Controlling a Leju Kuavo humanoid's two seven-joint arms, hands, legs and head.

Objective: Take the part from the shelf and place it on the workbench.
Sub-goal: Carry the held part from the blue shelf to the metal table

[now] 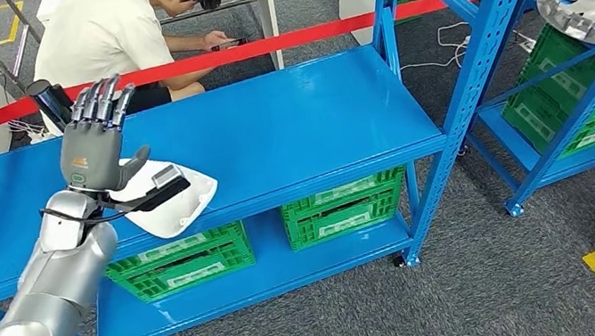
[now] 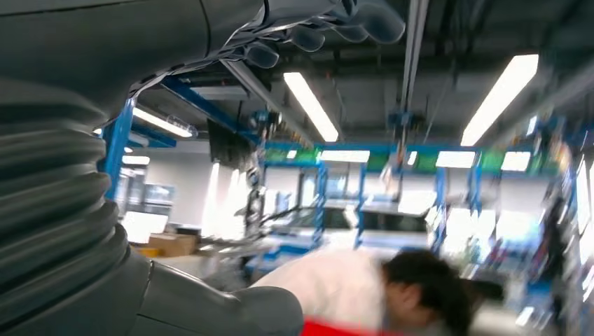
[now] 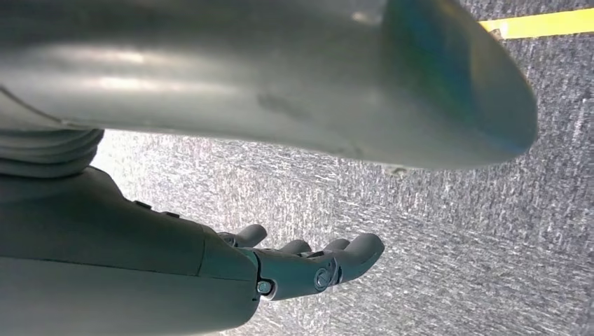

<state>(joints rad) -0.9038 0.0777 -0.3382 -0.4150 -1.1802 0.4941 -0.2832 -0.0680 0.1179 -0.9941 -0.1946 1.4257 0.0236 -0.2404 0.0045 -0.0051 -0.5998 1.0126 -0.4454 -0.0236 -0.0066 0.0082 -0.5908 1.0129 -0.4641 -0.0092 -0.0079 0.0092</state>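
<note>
Left hand (image 1: 96,141) is hovering open, fingers spread, above the white part (image 1: 168,197) at left. It should be lowering squarely and wrapping the part's edge on the blue shelf (image 1: 297,132).

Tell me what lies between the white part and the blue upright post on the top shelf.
Bare blue shelf surface, seen in the head view, between the white part and the post.

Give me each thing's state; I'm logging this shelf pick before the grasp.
left hand: raised above the shelf, fingers apart, holding nothing
right hand: hanging over the carpet, fingers slightly curled, holding nothing
white part: lying on the blue shelf's top board, at its front edge, ungripped
green crates: stowed on the lower board
</note>
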